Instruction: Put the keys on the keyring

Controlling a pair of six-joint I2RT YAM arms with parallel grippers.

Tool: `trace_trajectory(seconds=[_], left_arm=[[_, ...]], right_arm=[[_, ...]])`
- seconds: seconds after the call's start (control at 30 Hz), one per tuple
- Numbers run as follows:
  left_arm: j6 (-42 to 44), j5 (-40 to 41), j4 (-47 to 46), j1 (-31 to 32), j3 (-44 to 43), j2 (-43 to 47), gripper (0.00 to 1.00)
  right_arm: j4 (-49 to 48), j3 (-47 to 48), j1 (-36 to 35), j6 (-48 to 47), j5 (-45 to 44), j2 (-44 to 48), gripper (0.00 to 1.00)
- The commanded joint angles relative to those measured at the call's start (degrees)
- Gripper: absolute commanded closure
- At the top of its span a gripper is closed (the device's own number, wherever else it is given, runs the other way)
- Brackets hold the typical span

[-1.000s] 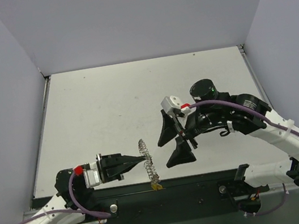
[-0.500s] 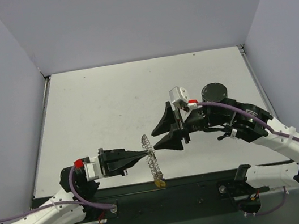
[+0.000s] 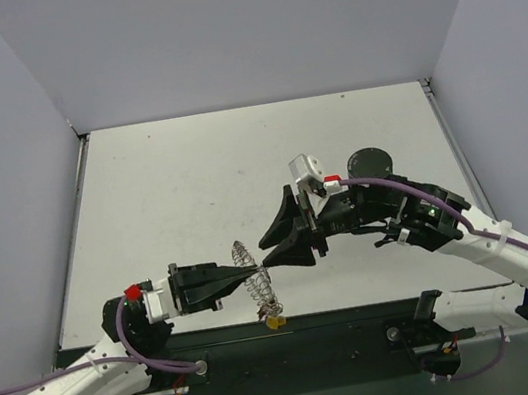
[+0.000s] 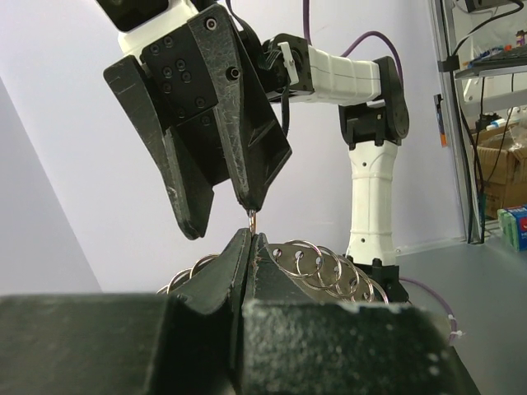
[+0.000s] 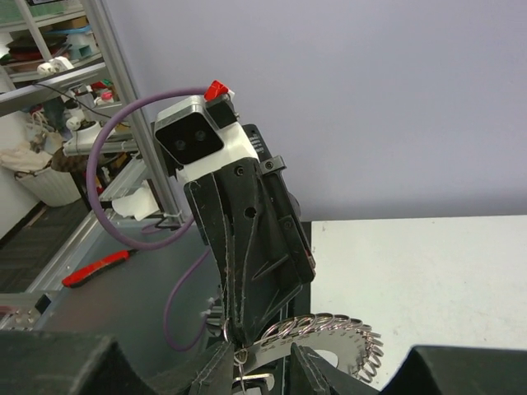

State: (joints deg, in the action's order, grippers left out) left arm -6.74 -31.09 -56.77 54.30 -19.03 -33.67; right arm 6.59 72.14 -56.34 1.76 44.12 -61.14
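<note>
L hand clamps keyring; R hand, fingers parted, is at its edge.

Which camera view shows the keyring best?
Top external: almost the whole keyring shows, edge-on. Left wrist shows only some loops, partly hidden; right wrist shows an arc at the bottom edge.

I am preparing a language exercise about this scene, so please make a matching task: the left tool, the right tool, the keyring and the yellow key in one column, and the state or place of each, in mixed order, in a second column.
Column 1
1. left tool
2. right tool
3. keyring
4. yellow key

Column 2
A. jaws apart, tips at the keyring
B. at the near end of the keyring
C. shut on the keyring
D. held in the air between the two tools

Pairs: 1-C, 2-A, 3-D, 4-B
</note>
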Motion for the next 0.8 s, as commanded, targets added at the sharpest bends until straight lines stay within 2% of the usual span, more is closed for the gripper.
trace_trajectory(seconds=[0.0,0.27,0.77], left_arm=[[1.4,2.1,-1.8,0.2,-2.0,1.1,1.00],[2.0,1.8,-0.2,0.2,-2.5,1.4,1.00],[2.3,1.9,-0.3,0.2,-2.8,1.4,1.00]], right_arm=[[-2.3,0.7,-0.8,0.1,2.6,0.5,0.66],[-2.3,-0.4,-1.3,0.5,2.9,0.4,0.67],[-1.4,-0.9,-1.6,0.8,3.3,-0.4,0.77]])
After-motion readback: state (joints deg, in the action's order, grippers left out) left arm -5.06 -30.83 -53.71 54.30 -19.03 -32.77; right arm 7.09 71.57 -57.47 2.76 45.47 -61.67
